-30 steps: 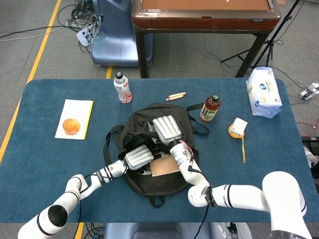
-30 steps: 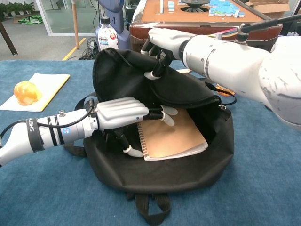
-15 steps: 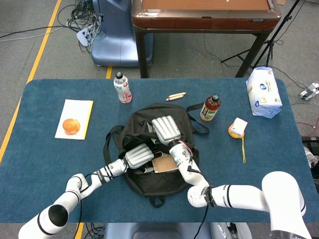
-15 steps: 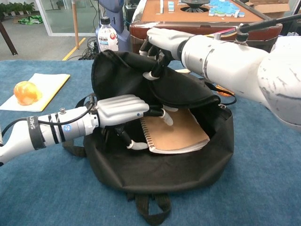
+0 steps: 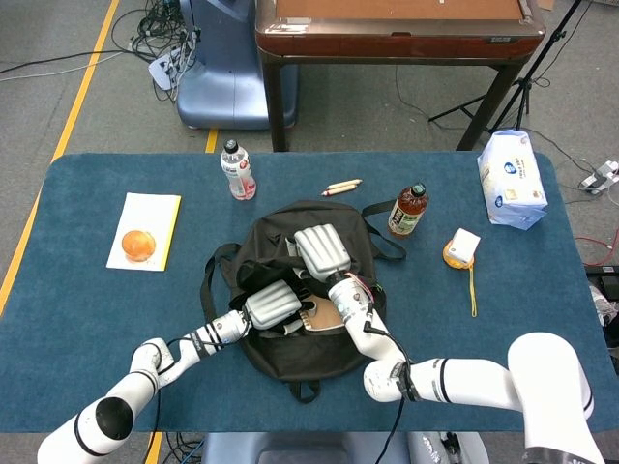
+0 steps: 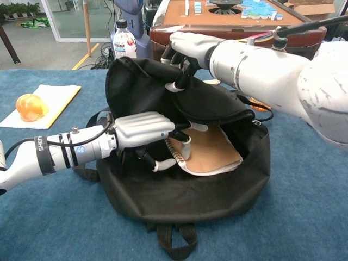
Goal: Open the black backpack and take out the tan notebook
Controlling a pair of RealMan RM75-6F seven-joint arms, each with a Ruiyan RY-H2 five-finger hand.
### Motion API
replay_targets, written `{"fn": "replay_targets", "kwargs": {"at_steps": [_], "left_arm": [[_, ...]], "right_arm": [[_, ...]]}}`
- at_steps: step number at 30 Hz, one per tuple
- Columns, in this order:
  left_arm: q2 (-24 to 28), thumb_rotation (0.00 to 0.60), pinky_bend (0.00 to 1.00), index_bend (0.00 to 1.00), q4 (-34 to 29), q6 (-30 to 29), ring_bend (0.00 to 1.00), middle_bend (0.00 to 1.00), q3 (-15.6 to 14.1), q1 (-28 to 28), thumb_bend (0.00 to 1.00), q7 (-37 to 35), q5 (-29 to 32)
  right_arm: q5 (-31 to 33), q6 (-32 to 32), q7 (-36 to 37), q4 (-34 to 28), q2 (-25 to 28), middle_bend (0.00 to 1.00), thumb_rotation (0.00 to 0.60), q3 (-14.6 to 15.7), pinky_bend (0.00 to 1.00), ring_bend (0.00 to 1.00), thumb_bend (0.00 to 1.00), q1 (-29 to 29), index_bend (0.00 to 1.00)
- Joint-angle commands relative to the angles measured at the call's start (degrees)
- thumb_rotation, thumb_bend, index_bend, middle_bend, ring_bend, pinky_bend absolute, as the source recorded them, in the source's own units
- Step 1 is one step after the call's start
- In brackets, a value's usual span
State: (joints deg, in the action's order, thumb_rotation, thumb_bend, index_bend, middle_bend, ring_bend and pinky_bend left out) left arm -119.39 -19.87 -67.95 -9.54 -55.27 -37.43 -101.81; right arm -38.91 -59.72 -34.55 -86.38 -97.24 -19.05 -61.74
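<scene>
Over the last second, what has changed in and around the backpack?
The left hand closed its fingers on the spiral edge of the notebook and tilted that edge up; the notebook now sits further right in the opening. The right hand holds the backpack flap up as before.

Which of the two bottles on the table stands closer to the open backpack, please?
The amber tea bottle with the dark cap, just off the black backpack on its right; the clear, red-labelled bottle stands farther off.
</scene>
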Motion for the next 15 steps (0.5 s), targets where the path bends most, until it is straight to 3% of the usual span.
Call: {"fn": "replay_targets", "kwargs": {"at_steps": [1,15], "left_arm": [[0.01,0.6,0.12,0.6,-0.18,-0.13,0.05,0.05,0.11,0.07,0.46,0.12,0.13],[3.36,0.6,0.12,0.71,-5.59,-3.96,0.06,0.14,0.29,2.48,0.52,-2.01,0.69]], "right_arm": [[-0.07,0.0,0.17,-0.03,0.07,0.61,0.6,-0.05,0.43,0.49,0.43,0.07,0.7],[-1.07,-0.43,1.6,-1.38,1.3,0.61,0.6,-0.73,0.43,0.49,0.43,0.7,0.7]]}}
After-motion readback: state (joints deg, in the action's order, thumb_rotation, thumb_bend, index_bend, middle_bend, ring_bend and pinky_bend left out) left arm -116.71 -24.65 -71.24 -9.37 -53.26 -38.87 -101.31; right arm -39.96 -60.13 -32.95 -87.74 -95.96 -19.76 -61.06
